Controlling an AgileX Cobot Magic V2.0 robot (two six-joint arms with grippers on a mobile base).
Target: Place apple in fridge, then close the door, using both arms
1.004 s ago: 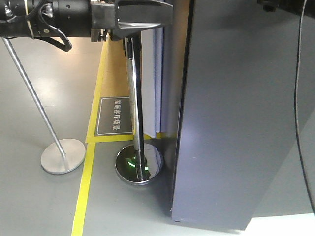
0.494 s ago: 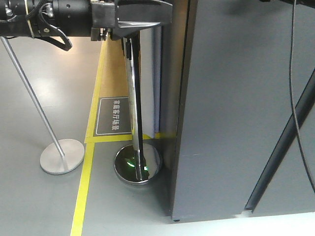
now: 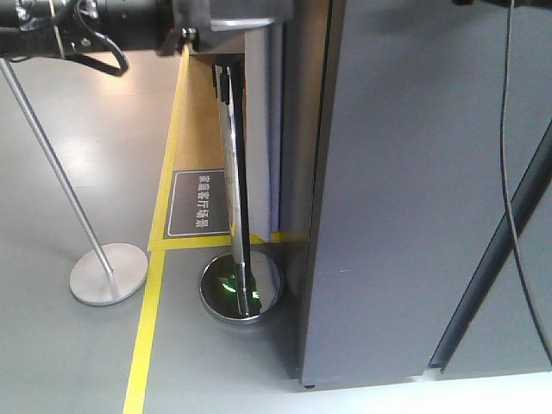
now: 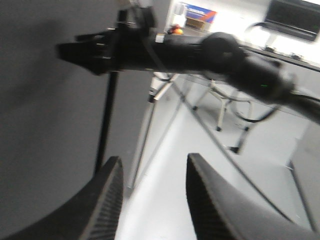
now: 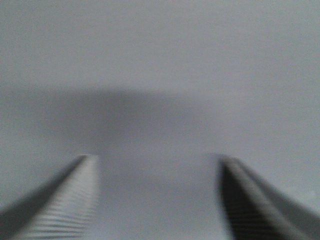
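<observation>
Clearly, both grippers hold nothing. The right gripper [image 5: 157, 200] has its fingers spread wide, and only a plain grey surface, blurred, fills the gap before them; I cannot tell if they touch it. The left gripper [image 4: 150, 200] also has its fingers apart, with light floor between them. In the front view the fridge [image 3: 414, 198] shows its dark grey side, and the door [image 3: 297, 129] stands nearly shut. The apple is not visible anywhere.
</observation>
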